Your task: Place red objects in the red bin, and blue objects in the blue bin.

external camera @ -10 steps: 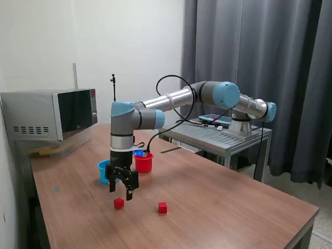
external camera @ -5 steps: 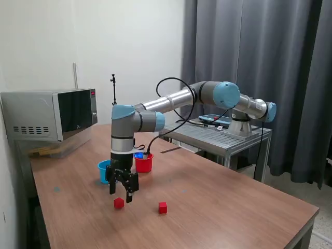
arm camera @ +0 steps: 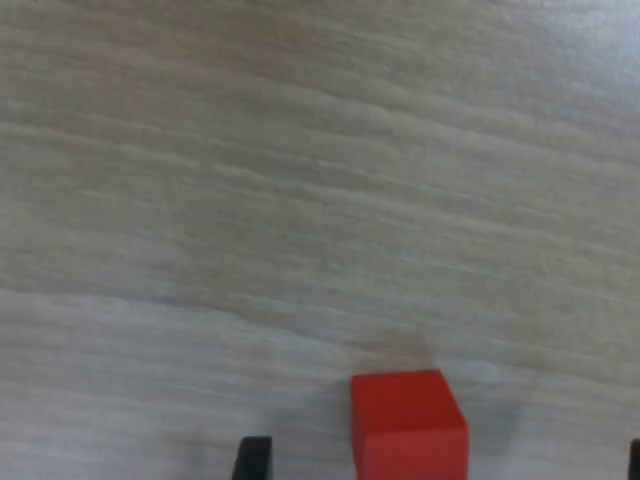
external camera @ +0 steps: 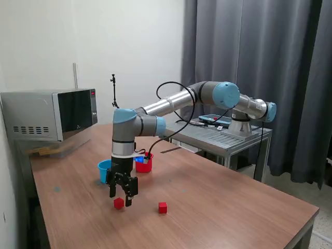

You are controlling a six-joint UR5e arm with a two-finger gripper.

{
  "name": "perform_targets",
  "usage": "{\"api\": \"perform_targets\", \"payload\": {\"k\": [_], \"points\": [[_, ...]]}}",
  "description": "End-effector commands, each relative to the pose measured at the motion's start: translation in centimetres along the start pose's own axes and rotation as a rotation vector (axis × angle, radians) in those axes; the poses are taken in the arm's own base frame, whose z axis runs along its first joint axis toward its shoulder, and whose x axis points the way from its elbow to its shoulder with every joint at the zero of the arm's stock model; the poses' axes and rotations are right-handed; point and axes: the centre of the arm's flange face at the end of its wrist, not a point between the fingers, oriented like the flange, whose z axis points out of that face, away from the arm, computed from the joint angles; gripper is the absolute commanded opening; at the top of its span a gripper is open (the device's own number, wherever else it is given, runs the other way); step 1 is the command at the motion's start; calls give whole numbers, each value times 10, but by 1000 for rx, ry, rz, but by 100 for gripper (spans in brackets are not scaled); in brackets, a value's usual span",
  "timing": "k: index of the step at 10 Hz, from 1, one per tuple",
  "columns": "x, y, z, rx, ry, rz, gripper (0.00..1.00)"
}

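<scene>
Jaws lower, astride upright red cube (external camera: 119,203).

The exterior view is evenly and softly lit and fairly sharp, with a pale sheen on the table (external camera: 218,202) beyond the arm and only faint shadows. The wrist view is soft and blurred; a red cube (arm camera: 409,425) casts a dim shadow just beside itself.

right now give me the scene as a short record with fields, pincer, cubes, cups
pincer: pincer open, low over the table, just above the nearer red cube
cube in wrist view: red cube between the fingers, not gripped
other red cube: loose on the table, toward the exterior view's right
red cup: behind the arm
blue cup: beside it, partly hidden
</scene>
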Motion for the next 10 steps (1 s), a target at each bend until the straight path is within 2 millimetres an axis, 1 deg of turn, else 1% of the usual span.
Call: {"api": "perform_targets", "payload": {"k": [1, 7, 8, 10], "points": [[0, 1, 0, -17, -5, 24, 100], [1, -2, 5, 1, -2, -9, 100], [1, -2, 5, 2, -2, -20, 0], [1, -2, 5, 2, -2, -20, 0]]}}
